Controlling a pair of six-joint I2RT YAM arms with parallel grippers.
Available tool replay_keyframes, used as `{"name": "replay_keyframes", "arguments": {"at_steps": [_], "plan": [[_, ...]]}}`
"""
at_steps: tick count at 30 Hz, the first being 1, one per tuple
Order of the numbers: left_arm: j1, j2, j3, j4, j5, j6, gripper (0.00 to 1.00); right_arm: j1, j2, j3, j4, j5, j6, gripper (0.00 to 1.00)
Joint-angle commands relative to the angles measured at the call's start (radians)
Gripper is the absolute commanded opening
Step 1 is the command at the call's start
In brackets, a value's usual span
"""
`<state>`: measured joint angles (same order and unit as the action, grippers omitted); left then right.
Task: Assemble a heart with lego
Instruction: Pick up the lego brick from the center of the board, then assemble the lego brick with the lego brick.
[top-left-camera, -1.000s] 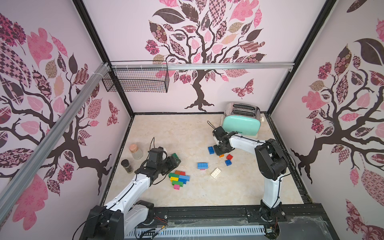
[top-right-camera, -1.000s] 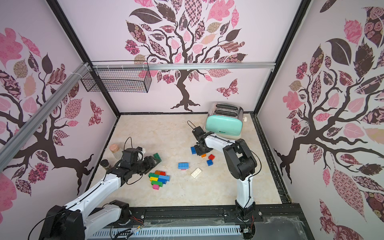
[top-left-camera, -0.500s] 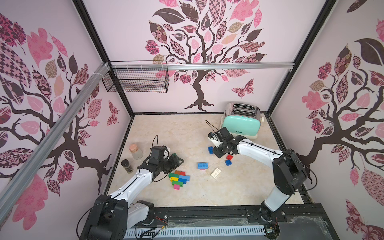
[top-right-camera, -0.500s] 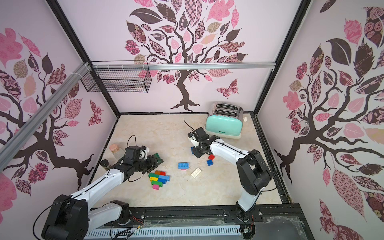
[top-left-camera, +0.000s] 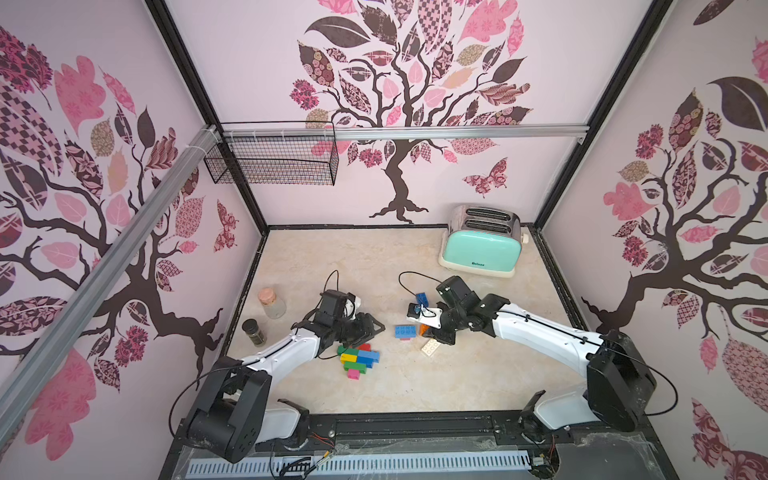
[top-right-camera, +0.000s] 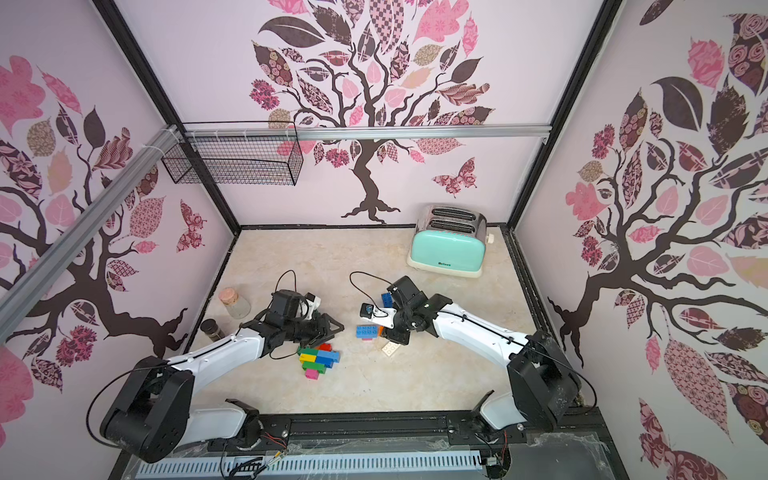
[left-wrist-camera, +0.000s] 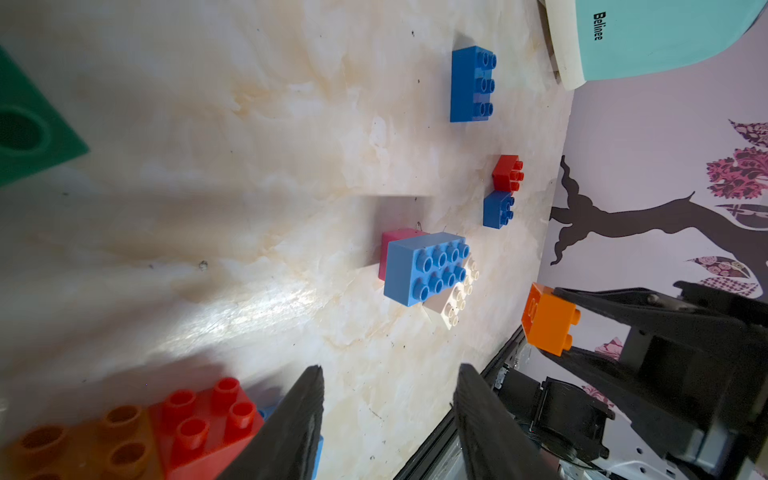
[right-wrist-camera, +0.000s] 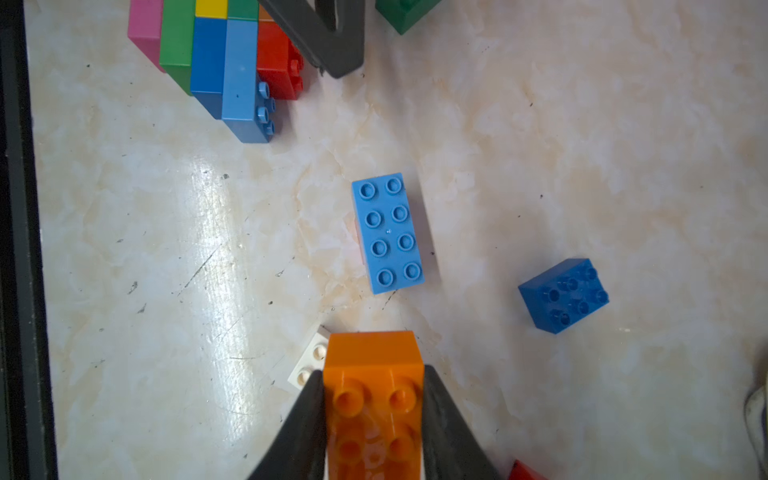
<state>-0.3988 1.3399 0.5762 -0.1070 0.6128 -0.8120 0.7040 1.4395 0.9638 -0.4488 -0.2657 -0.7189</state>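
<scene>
Marbled surface (top-left-camera: 457, 386), in a top view. Right jaws clamp the orange brick (right-wrist-camera: 370, 357); the part-built heart (top-left-camera: 358, 358), rows running 3-to-9 o'clock, lies at their 8 o'clock. Left jaws, apart and empty, stand nearer, just beside it.

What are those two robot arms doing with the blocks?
The right gripper is pinching an orange brick above the table. The left gripper is open and empty, beside a colourful clump of joined bricks. A light blue brick and a few others lie loose. No heart shape yet.
</scene>
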Motion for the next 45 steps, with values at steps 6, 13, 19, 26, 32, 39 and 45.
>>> {"name": "replay_keyframes", "arguments": {"at_steps": [6,13,19,26,32,39,45], "plan": [[-0.03,0.102,0.032,0.129,0.085,-0.021,0.53,0.016,0.088,0.106,-0.099,-0.01,-0.117,0.2],[-0.067,0.184,0.065,0.163,0.09,-0.023,0.51,0.036,0.216,0.227,-0.176,0.042,-0.09,0.21],[-0.091,0.249,0.076,0.219,0.096,-0.044,0.5,0.06,0.286,0.301,-0.223,0.105,-0.05,0.21],[-0.093,0.299,0.085,0.262,0.091,-0.07,0.47,0.071,0.33,0.348,-0.249,0.135,-0.03,0.21],[-0.105,0.325,0.082,0.326,0.09,-0.091,0.44,0.072,0.349,0.367,-0.253,0.138,-0.034,0.22],[-0.109,0.351,0.06,0.363,0.083,-0.107,0.39,0.074,0.372,0.384,-0.253,0.13,-0.052,0.21],[-0.109,0.357,0.06,0.365,0.075,-0.1,0.38,0.074,0.393,0.403,-0.286,0.126,-0.099,0.2]]}}
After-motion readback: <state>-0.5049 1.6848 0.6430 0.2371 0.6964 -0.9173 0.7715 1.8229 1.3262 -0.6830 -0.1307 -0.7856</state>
